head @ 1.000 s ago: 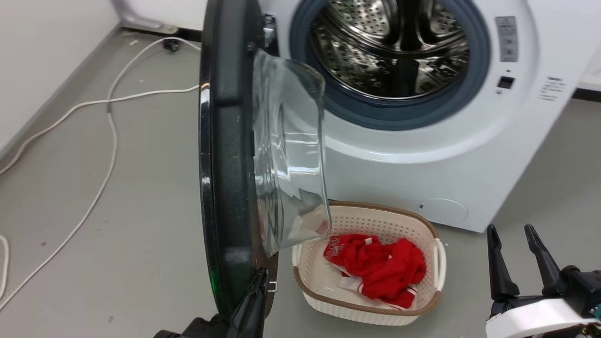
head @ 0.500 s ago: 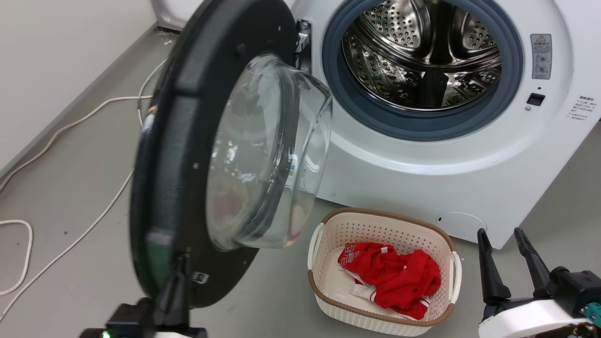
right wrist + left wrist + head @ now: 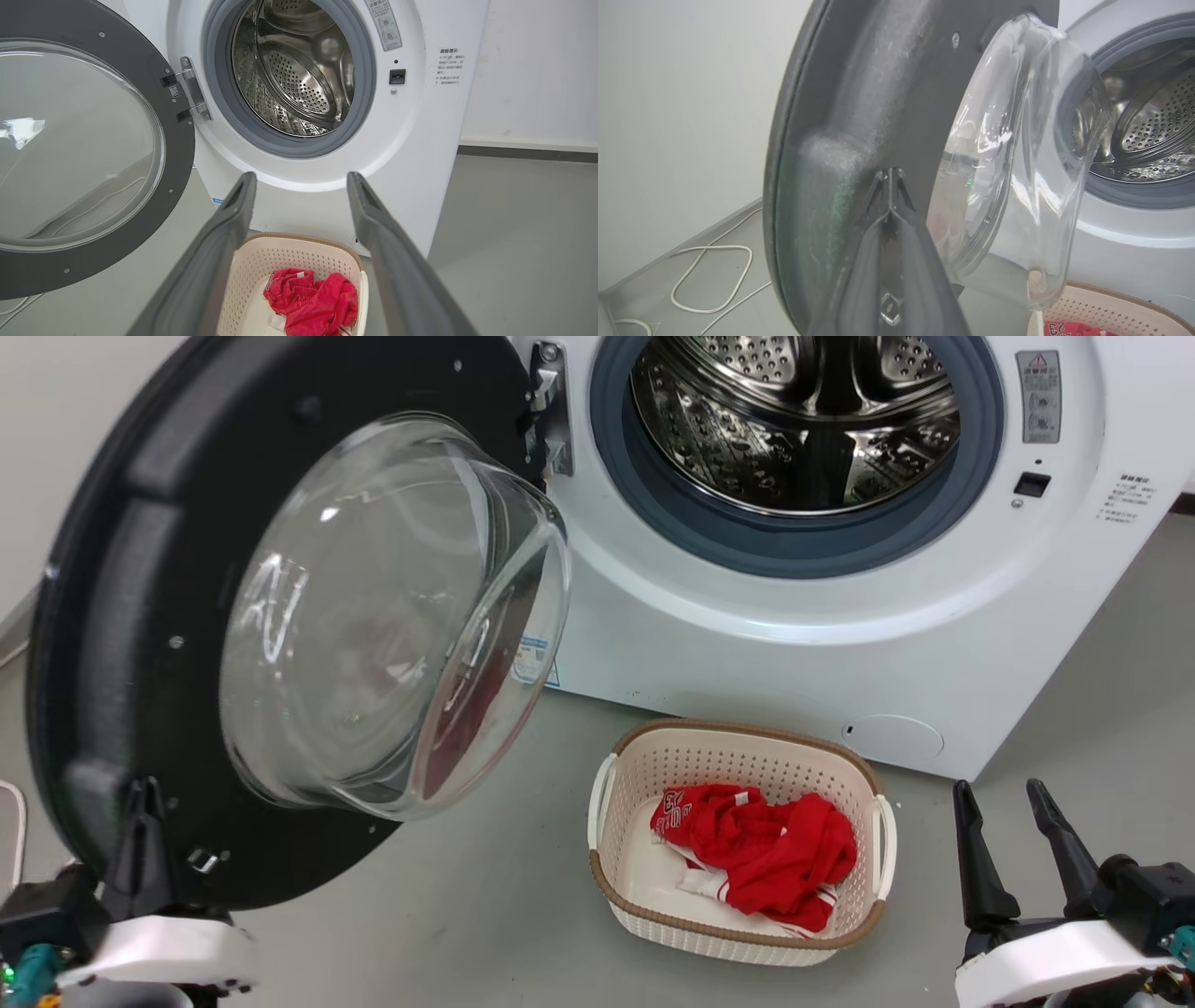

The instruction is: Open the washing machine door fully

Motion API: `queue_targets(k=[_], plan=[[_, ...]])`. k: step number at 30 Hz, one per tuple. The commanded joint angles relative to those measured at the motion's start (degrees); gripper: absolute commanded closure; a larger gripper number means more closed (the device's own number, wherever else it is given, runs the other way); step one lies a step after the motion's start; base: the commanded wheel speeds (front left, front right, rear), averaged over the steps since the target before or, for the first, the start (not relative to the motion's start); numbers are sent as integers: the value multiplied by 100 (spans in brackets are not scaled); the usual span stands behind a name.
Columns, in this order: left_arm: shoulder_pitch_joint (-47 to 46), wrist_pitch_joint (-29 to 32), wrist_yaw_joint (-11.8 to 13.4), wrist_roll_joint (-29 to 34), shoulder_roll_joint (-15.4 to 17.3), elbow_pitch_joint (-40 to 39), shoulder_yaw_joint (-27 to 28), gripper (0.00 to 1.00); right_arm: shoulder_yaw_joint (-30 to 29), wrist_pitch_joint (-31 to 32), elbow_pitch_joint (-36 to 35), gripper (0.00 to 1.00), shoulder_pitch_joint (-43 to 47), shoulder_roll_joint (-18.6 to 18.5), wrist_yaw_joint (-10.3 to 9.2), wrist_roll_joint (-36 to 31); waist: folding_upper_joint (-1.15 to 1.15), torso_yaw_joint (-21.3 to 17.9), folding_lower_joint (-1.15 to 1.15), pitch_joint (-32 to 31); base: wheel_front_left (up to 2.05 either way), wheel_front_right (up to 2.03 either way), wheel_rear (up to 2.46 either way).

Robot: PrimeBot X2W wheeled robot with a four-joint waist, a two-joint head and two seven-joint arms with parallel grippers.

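The washing machine door (image 3: 112, 616) has swung wider than half a second ago, and the left gripper (image 3: 142, 795) has gone with it. That gripper's fingers (image 3: 896, 242) are pressed together with nothing between them, tips against the door's inner face near its lower rim. The disc stands upright, hinged at the left of the washing machine (image 3: 747, 644), its glass bowl (image 3: 373, 616) bulging towards the robot. The right gripper (image 3: 999, 789) is spread and empty, right of the laundry basket (image 3: 653, 915).
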Motion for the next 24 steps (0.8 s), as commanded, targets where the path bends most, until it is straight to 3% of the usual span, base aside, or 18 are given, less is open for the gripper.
queue_targets(k=[1, 24], plan=[[-97, -30, 30, -24, 57, 24, 67, 100, -11, 6, -22, 0, -85, 7, -4, -44, 0, -35, 0, 63, 0, 0, 0], [-1318, -404, -408, -574, 951, 2115, 1018, 100, 34, -30, -166, 0, -408, 7, -4, -289, 0, -326, 0, 488, 0, 0, 0]])
